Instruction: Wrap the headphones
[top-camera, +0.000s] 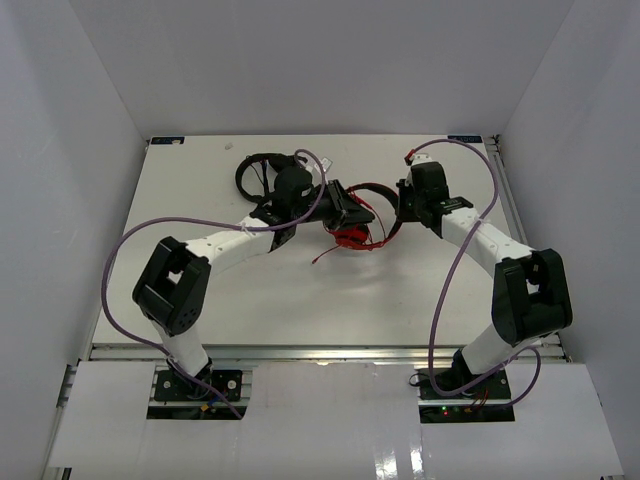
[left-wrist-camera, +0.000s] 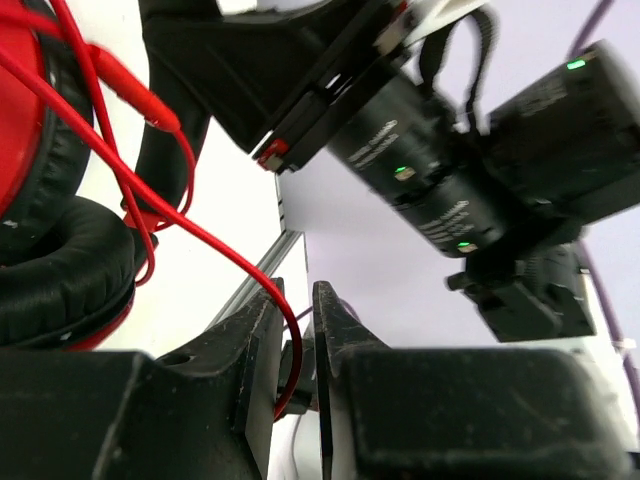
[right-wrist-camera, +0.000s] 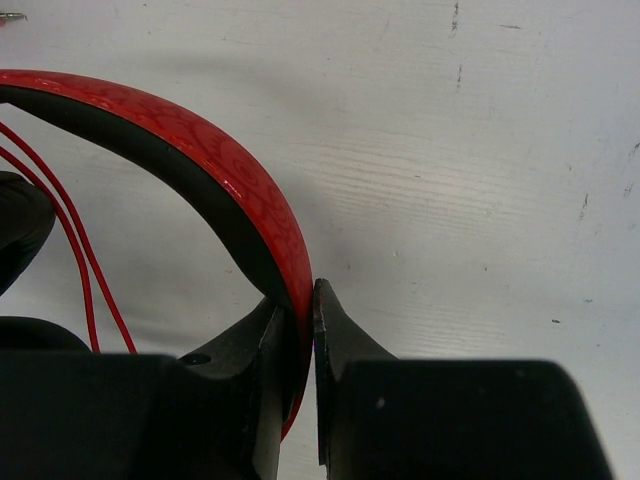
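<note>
The red headphones (top-camera: 355, 235) lie at the middle back of the table, headband (top-camera: 385, 195) arching toward the right arm. My right gripper (right-wrist-camera: 298, 310) is shut on the red headband (right-wrist-camera: 230, 175), well above the table. My left gripper (left-wrist-camera: 295, 330) is slightly open around the thin red cable (left-wrist-camera: 200, 235), close beside the earcups (left-wrist-camera: 45, 270); in the top view it is by the headphones' left side (top-camera: 340, 208). Cable loops hang across the earcups, and a loose cable end (top-camera: 322, 257) trails forward on the table.
Black headphones (top-camera: 258, 170) lie at the back left, behind my left arm. The right arm's wrist (left-wrist-camera: 470, 160) shows close in the left wrist view. The white table (top-camera: 300, 300) is walled on three sides.
</note>
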